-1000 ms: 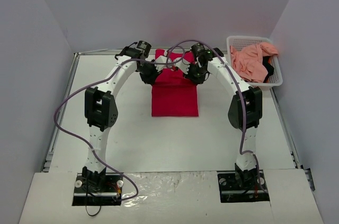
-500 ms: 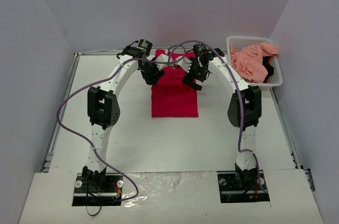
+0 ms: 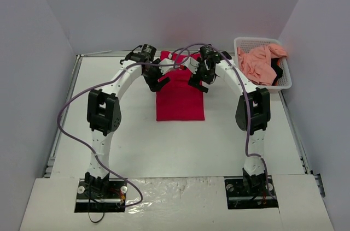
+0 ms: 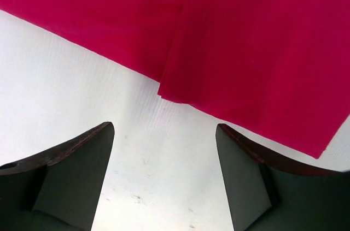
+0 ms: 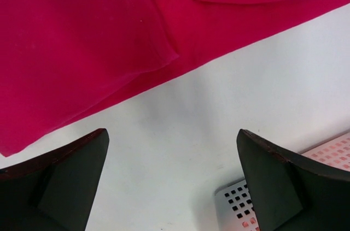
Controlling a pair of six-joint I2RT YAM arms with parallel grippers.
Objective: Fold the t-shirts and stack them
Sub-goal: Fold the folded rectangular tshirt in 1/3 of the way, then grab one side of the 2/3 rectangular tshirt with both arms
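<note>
My left pincer [image 4: 163, 128] and right pincer [image 5: 172, 132] both stand wide and empty, with the crimson t-shirt [image 4: 257, 40] lying just beyond their fingertips, between the two.

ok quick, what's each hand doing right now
Left hand: open, empty, over bare table beside the red t-shirt.
Right hand: open, empty, also beside the red t-shirt.
</note>
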